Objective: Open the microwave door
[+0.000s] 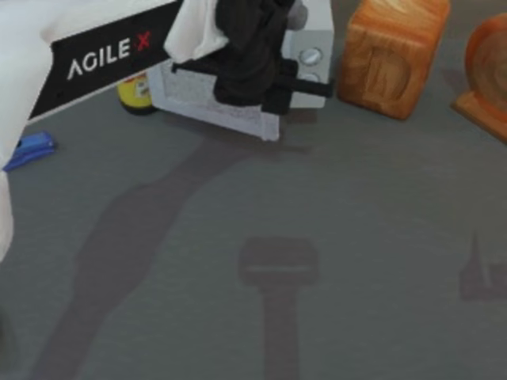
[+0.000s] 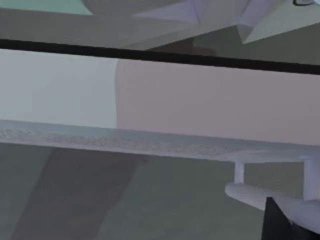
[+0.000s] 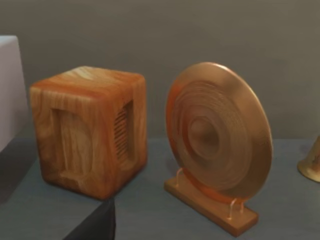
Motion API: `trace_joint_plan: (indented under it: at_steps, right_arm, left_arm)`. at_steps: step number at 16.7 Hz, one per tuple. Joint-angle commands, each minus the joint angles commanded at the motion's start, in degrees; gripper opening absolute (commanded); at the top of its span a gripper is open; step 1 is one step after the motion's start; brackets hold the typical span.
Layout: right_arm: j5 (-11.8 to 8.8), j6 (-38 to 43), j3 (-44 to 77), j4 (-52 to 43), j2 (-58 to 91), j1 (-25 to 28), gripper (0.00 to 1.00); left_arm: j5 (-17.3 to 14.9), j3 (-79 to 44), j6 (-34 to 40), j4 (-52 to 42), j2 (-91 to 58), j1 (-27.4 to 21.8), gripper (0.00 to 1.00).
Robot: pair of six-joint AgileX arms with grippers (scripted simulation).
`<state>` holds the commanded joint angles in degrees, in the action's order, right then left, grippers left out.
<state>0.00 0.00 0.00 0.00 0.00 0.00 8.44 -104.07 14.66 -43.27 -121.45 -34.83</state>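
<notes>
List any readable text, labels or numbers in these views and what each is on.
"AGILE X", white letters with a red X, on the black band of the left arm in the top view.
Yellow bottle behind that arm: its label is too small to read.
Microwave knobs: no legible markings.
Both wrist views: no text.

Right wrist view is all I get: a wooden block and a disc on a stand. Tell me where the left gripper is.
Observer: In the top view the left gripper is over the microwave's front, above the door.
Operator: Report the door's state.
Observer: It looks swung partly out from the front. The left wrist view shows its handle close by.
Operator: Say what sits left of the microwave.
Observer: A yellow bottle beside it, and a blue thing near the table's left edge.
</notes>
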Motion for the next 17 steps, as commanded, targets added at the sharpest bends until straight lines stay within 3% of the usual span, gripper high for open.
trace_joint_plan:
  at_steps: [17]
  right_arm:
    - [0.0, 0.0, 0.0, 0.0, 0.0, 0.0, 1.00]
  left_arm:
    - [-1.5, 3.5, -2.8, 1.6, 2.3, 0.5, 0.00]
